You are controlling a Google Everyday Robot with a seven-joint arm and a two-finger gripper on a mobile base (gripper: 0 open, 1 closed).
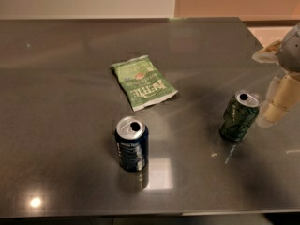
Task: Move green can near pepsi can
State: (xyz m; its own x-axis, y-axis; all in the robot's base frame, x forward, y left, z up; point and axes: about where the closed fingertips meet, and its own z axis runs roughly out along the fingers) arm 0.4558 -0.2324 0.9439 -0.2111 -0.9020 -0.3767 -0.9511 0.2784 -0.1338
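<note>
The green can (pixel 239 116) stands on the dark table (pixel 65 125) at the right, leaning a little to the right. The pepsi can (pixel 131 143) stands upright left of it, near the table's front, well apart from the green can. My gripper (pixel 276 104) is at the right edge of the view, just right of the green can, with a cream finger (pixel 281 100) beside the can's top. It does not hold the can.
A flat light-green chip bag (pixel 143 82) lies behind the pepsi can, toward the table's middle. The table's right edge runs just behind the gripper. A pale wall stands beyond the far edge.
</note>
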